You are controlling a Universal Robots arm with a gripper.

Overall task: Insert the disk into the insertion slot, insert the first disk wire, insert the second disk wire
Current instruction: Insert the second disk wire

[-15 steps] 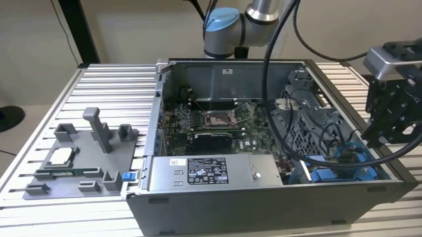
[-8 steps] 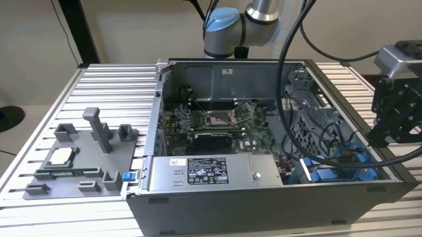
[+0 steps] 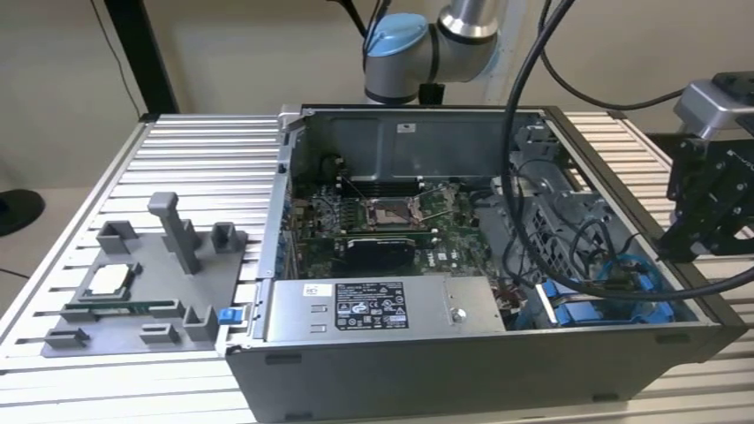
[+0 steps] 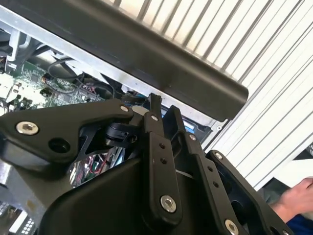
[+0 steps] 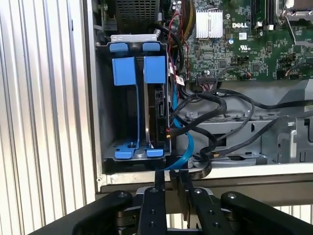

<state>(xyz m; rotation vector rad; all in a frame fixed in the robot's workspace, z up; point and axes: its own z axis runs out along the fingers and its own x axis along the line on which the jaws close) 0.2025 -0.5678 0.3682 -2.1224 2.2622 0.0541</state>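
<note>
— What's hidden or hard to read?

— Mostly the disk (image 5: 157, 110). In the first wrist view it stands on edge in the insertion slot (image 5: 103, 122), in the bay nearer the motherboard (image 5: 234, 44). Only its connector end shows, between blue carrier tabs. The claw (image 5: 170, 178) I cannot call open or closed, since its own black linkage blocks much of the second wrist view. A person's hand (image 4: 296, 198) there is blurred and cut off by the picture's edge.

— What lies around, from the exterior view's left?

— A grey fixture tray (image 3: 118, 300) with upright posts sits on the ribbed bench (image 3: 71, 230). Next comes the open computer case (image 3: 471, 371), with the power supply (image 3: 365, 309) along its near wall. The claw hangs outside the case at the exterior view's right.

— Anything in the way?

— A blue cable (image 5: 188, 147) and black cables (image 5: 220, 107) loop just beside the disk's connector end. A second blue carrier (image 5: 123, 98) fills the neighbouring bay.

— Edges and room?

— The claw sits just outside the case wall, near the slot, and ribbed bench runs along that wall.
</note>
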